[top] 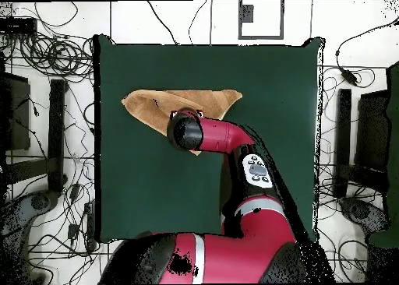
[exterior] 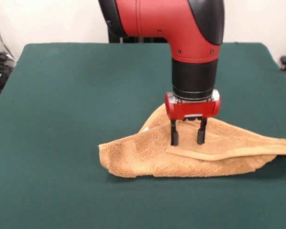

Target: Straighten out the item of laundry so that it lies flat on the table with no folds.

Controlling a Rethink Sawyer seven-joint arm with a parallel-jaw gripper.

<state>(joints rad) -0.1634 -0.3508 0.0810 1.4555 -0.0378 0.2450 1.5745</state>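
The golden-tan towel (exterior: 190, 155) lies folded and bunched on the dark green table (exterior: 76, 95), a folded flap across its top and one end stretching toward the right edge of the front view. My gripper (exterior: 187, 138) stands straight down over the towel's middle, its two black fingers (exterior: 174, 136) apart with tips at the towel's upper layer, nothing between them. In the overhead view the towel (top: 152, 107) lies near the table's (top: 257, 87) far left part, and the arm's head hides the gripper and the towel's middle.
The red arm (top: 234, 149) reaches from the base at the bottom across the table's middle. Cables and dark equipment (top: 47, 118) lie on the floor around the table's sides.
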